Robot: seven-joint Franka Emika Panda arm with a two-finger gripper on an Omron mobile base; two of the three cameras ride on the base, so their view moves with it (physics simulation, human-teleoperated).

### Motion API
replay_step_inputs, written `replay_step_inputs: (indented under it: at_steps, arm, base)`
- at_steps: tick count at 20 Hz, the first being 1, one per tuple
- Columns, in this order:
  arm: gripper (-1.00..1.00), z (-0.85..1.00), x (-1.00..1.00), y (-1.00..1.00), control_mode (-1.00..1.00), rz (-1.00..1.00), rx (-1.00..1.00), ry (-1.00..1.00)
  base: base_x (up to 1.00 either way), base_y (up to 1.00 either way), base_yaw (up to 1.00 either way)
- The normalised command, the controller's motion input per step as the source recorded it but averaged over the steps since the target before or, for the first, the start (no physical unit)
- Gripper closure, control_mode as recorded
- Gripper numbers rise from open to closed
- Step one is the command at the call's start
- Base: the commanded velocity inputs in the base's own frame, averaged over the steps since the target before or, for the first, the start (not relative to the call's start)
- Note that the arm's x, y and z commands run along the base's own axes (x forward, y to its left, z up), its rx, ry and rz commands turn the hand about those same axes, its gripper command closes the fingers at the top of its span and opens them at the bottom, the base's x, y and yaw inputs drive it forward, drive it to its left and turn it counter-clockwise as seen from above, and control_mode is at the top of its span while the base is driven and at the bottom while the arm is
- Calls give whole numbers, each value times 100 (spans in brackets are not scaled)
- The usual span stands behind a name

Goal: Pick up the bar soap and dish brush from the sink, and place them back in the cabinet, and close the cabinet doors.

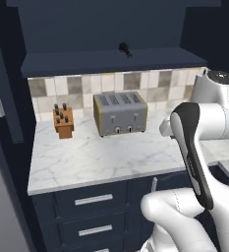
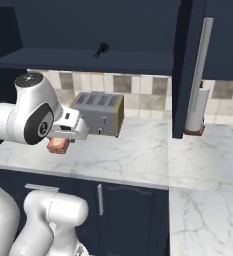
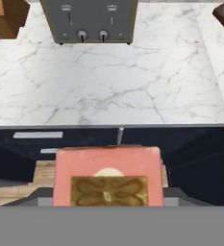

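My gripper [image 3: 107, 198] is shut on the bar soap [image 3: 107, 175], a reddish block with a patterned centre patch, held in front of the counter edge. From the right base view the soap [image 2: 58, 145] hangs under the hand, level with the countertop. The black dish brush [image 1: 125, 49] [image 2: 101, 50] lies on the shelf of the navy cabinet [image 1: 111, 63] [image 2: 88, 61]. Both cabinet doors stand open: the left one [image 1: 7, 98] and the right one [image 2: 187, 75] with its long silver handle [image 2: 204, 60]. The sink is out of view.
A silver toaster [image 1: 120, 113] [image 2: 99, 114] [image 3: 88, 19] and a wooden knife block [image 1: 63, 121] stand on the marble counter [image 1: 86, 160]. A paper towel roll [image 2: 195, 112] stands by the right door. Navy drawers [image 1: 94, 199] run below the counter.
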Motion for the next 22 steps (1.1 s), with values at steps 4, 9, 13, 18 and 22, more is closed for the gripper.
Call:
replay_step_inputs:
  at_steps: [4, 9, 13, 18, 22]
  arm:
    - [100, 0, 0, 0, 100, 0, 0, 0]
    - [100, 0, 0, 0, 100, 0, 0, 0]
    - [100, 0, 0, 0, 100, 0, 0, 0]
    - [100, 0, 0, 0, 100, 0, 0, 0]
    - [100, 0, 0, 0, 100, 0, 0, 0]
  base:
    - [30, 0, 0]
    - [33, 0, 0]
    - [39, 0, 0]
    - [37, 0, 0]
    - [6, 0, 0]
